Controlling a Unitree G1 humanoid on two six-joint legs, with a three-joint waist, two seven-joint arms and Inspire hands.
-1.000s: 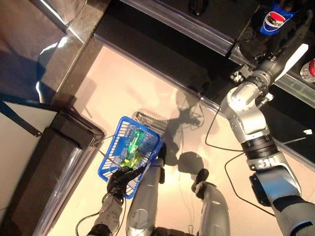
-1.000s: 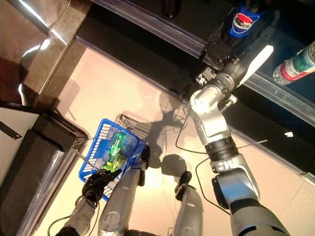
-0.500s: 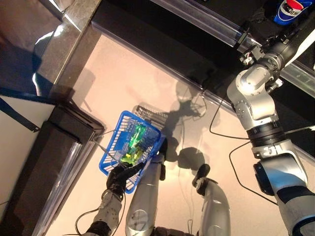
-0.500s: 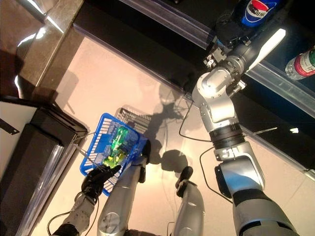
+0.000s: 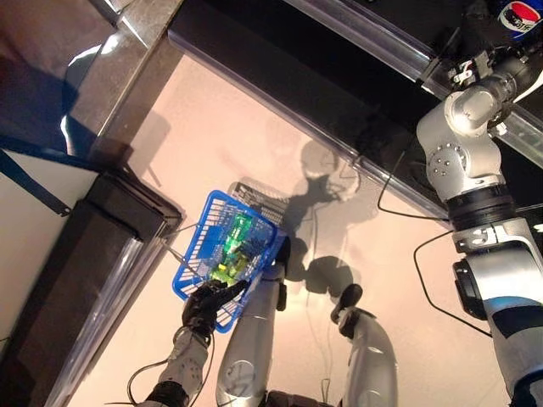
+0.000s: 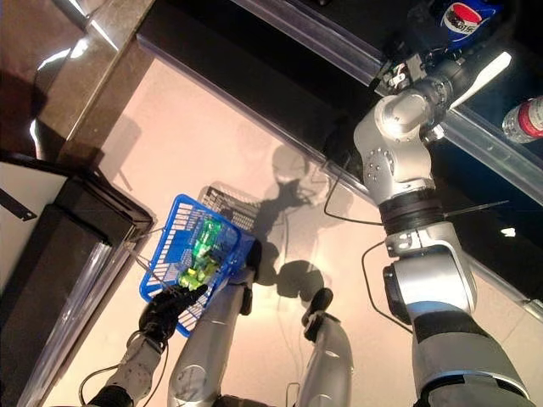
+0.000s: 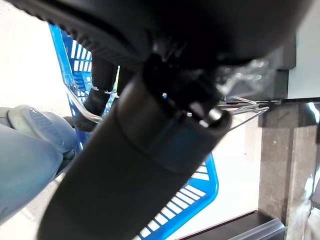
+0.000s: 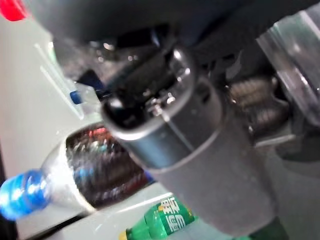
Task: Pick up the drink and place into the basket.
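Observation:
My right hand (image 6: 445, 69) is raised to the dark shelf at the top right, just below a dark cola bottle (image 6: 465, 15) with a blue label. Its white-covered thumb sticks out straight. In the right wrist view the cola bottle (image 8: 95, 170), with a blue cap, lies just past the thumb, and no finger is round it. My left hand (image 5: 206, 307) hangs low at the left, shut on the wire handles (image 7: 240, 107) of the blue basket (image 5: 193, 254). Green bottles (image 5: 236, 248) lie in the basket.
A bottle with a red cap (image 6: 526, 119) lies on the shelf right of the cola. A green bottle (image 8: 165, 220) lies near my right hand. A metal shelf rail (image 6: 339, 51) runs across the top. A dark cabinet (image 5: 76, 280) stands at the left.
My right arm has stretched further up into the shelf, bringing the hand closer to the cola bottle. The view has shifted a little. The basket hangs as before.

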